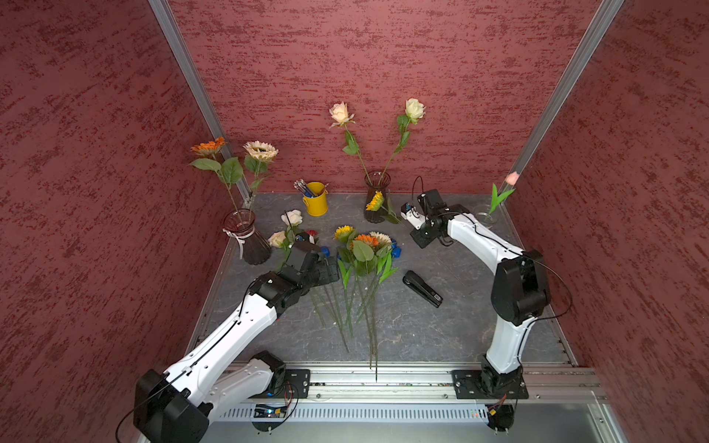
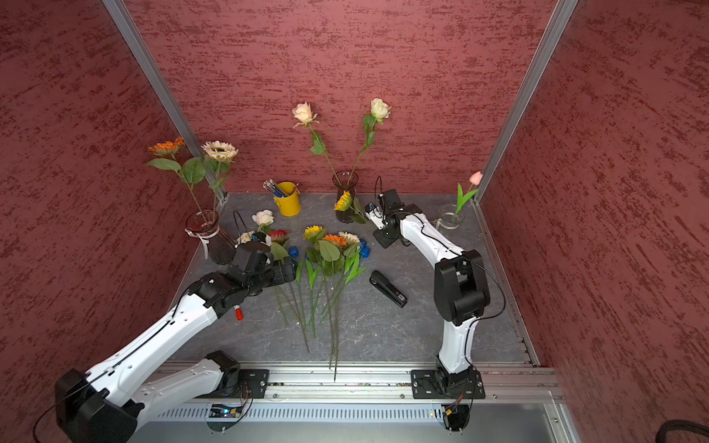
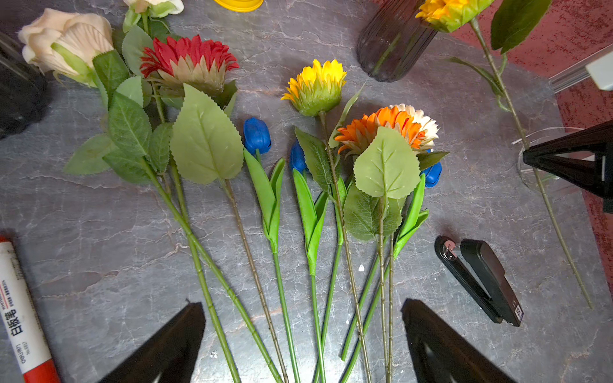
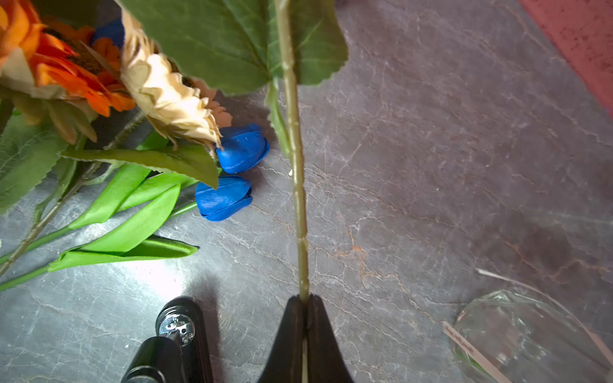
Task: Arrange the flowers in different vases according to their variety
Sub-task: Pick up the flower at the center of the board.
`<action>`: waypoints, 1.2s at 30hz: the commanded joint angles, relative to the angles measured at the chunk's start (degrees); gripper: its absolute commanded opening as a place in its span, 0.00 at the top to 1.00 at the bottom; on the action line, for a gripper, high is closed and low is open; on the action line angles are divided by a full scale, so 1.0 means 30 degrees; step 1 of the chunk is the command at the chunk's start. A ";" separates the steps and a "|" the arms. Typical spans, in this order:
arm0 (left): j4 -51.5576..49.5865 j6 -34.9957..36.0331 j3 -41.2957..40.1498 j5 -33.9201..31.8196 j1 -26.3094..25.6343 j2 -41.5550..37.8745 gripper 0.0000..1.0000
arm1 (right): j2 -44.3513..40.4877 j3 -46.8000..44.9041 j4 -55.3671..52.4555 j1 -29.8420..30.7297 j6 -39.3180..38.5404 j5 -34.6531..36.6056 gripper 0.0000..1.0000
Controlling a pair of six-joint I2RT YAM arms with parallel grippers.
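Note:
My right gripper [image 4: 304,298] is shut on the green stem of a yellow sunflower [image 1: 375,200], which is held tilted beside the plain dark vase [image 1: 376,191] with two roses in it. My left gripper [image 3: 302,305] is open and high over the stems of loose flowers [image 1: 360,249] lying on the table: sunflowers, cream roses [image 3: 66,43] and blue tulips [image 3: 257,136]. The ribboned dark vase [image 1: 247,237] at the left holds an orange and a cream sunflower. At the back right, the clear vase [image 1: 485,214] holds a pink tulip [image 1: 512,177].
A yellow bucket [image 1: 316,201] of pens stands at the back. A black stapler [image 1: 422,287] lies right of the flower pile. A red-capped marker [image 3: 20,308] lies by the left arm. Red walls close in on three sides.

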 commanded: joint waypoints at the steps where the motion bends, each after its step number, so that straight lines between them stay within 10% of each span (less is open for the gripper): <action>1: -0.0342 -0.0231 -0.0323 0.0255 -0.0129 -0.0377 0.03 | -0.0780 -0.0567 0.0054 0.0274 0.0615 0.0359 1.00; 18: 0.0361 -0.1569 -0.1852 0.0871 -0.0413 -0.0227 0.03 | -0.8195 0.1650 0.5462 0.2496 0.5713 -0.1403 1.00; 26: 0.0610 -0.3871 -0.4149 0.2055 -0.0550 -0.0446 0.03 | -0.6047 0.2605 1.4963 0.4655 1.0737 -0.4746 1.00; 36: 0.0339 -0.1199 -0.0746 0.1281 -0.0570 -0.4034 0.04 | -0.4227 0.3415 1.1617 0.4973 1.1454 -0.8152 1.00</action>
